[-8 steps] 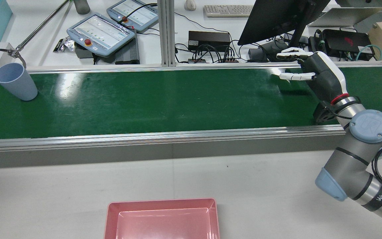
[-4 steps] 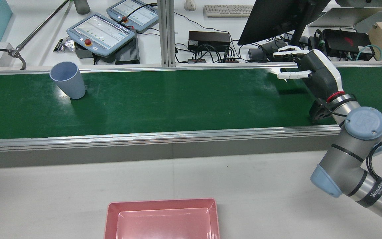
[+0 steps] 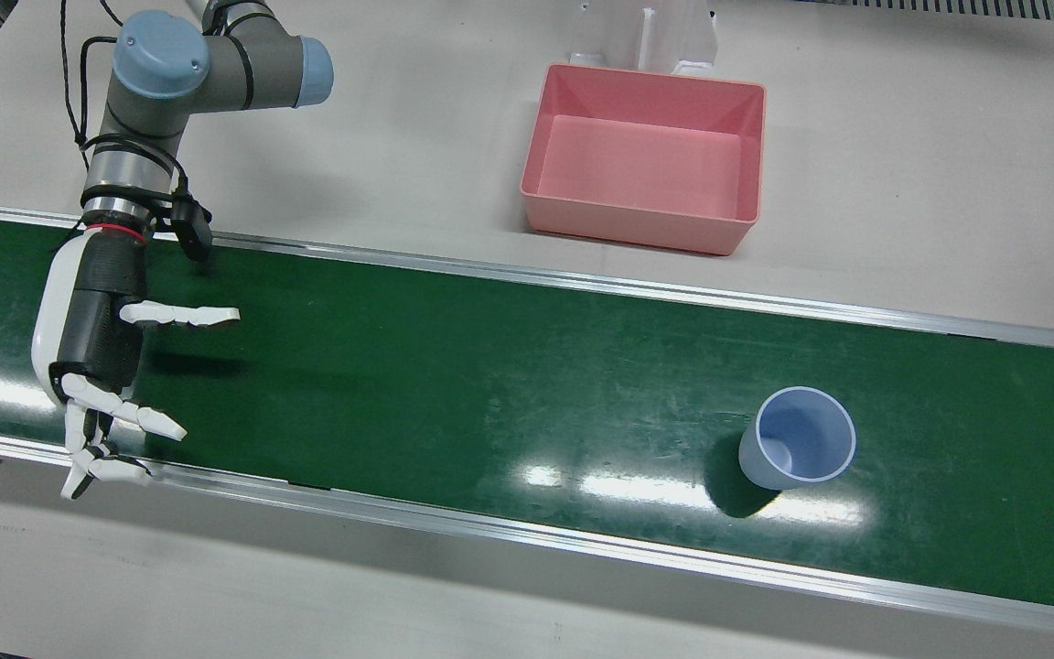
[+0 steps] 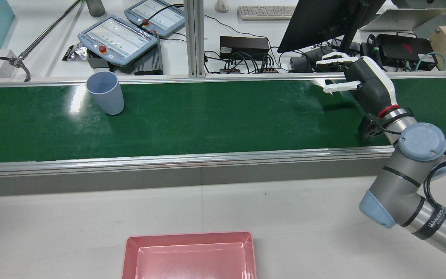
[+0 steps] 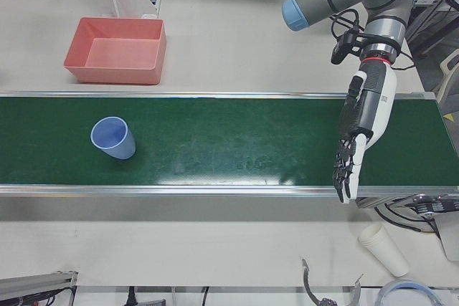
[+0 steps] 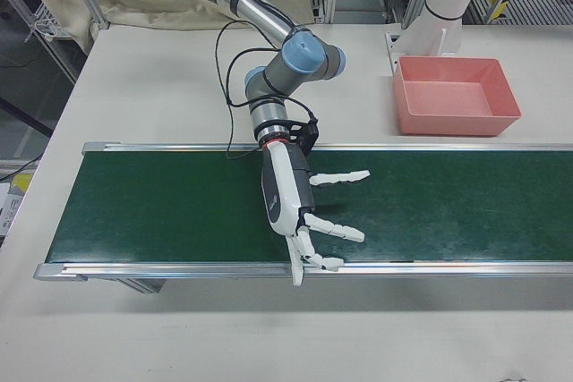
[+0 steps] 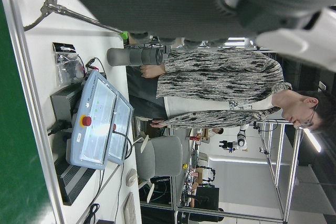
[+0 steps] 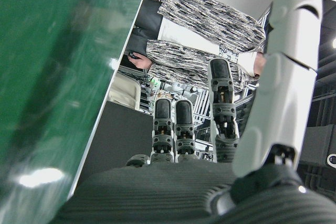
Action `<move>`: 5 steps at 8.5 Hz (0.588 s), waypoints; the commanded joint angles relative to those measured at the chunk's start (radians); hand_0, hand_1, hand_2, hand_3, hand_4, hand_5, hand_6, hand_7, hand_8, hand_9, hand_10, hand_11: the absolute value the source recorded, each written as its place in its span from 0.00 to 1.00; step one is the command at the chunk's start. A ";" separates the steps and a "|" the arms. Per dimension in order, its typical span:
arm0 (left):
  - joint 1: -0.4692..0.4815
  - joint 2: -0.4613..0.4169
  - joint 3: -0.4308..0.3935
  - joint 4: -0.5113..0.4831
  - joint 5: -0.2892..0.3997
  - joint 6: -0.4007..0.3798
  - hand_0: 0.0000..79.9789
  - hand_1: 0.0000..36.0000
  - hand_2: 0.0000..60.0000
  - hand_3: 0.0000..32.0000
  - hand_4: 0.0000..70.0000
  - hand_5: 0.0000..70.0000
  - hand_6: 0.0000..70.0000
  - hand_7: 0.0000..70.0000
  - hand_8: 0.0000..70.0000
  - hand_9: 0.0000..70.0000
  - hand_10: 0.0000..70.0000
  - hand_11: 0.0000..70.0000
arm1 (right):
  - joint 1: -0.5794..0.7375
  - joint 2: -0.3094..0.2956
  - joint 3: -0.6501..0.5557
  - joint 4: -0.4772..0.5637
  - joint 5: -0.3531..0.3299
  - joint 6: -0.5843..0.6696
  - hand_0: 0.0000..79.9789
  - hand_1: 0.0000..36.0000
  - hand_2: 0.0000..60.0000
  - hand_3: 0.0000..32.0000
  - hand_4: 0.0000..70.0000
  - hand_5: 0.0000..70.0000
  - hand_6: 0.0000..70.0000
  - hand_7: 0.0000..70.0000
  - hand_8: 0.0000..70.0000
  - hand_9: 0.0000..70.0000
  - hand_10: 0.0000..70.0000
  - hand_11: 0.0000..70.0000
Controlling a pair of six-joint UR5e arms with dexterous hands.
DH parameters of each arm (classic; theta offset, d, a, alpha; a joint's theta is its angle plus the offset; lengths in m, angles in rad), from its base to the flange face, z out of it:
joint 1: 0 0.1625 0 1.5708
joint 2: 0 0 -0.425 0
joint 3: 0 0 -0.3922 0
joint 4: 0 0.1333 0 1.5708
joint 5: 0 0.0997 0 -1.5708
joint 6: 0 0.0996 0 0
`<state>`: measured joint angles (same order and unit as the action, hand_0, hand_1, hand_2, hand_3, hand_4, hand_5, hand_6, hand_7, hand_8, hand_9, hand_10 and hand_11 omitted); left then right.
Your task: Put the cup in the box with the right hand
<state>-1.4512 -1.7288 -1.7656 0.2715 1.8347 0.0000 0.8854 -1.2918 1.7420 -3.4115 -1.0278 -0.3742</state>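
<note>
A light blue cup stands upright on the green belt, close to the belt's edge on the operators' side. My right hand hovers over the other end of the belt, open with fingers spread towards the cup and nothing in it. A wide stretch of belt lies between them. The pink box sits empty on the white table on the robot's side of the belt. My left hand hangs open over the belt beyond the cup, holding nothing.
Behind the belt's far rail in the rear view lie teach pendants, a keyboard, cables and a monitor. A metal hook tool rests at the far left. Stacked paper cups lie on the operators' side. A person stands there.
The cup has travelled along the belt towards my right hand, from the rear view's far left to about a quarter across. The right arm has shifted slightly left and away, hand still open.
</note>
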 commanded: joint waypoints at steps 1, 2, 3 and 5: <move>0.000 0.000 0.000 0.000 0.000 0.000 0.00 0.00 0.00 0.00 0.00 0.00 0.00 0.00 0.00 0.00 0.00 0.00 | 0.000 0.002 0.004 0.000 -0.002 -0.020 0.68 0.42 0.06 0.00 0.48 0.09 0.14 0.58 0.24 0.40 0.00 0.01; 0.000 0.000 0.000 0.000 0.000 0.000 0.00 0.00 0.00 0.00 0.00 0.00 0.00 0.00 0.00 0.00 0.00 0.00 | -0.003 0.000 0.005 0.000 -0.005 -0.028 0.69 0.40 0.00 0.00 0.49 0.09 0.14 0.58 0.24 0.40 0.00 0.00; 0.000 0.000 0.000 0.000 0.000 0.000 0.00 0.00 0.00 0.00 0.00 0.00 0.00 0.00 0.00 0.00 0.00 0.00 | -0.016 -0.003 0.004 0.000 -0.005 -0.029 0.68 0.42 0.06 0.00 0.47 0.09 0.14 0.58 0.24 0.40 0.00 0.00; 0.000 0.000 0.000 0.000 0.000 0.000 0.00 0.00 0.00 0.00 0.00 0.00 0.00 0.00 0.00 0.00 0.00 0.00 | -0.025 0.000 0.001 0.000 -0.005 -0.038 0.69 0.42 0.06 0.00 0.49 0.09 0.14 0.58 0.24 0.40 0.00 0.01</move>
<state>-1.4512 -1.7288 -1.7656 0.2715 1.8346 0.0000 0.8732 -1.2927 1.7453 -3.4116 -1.0318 -0.4034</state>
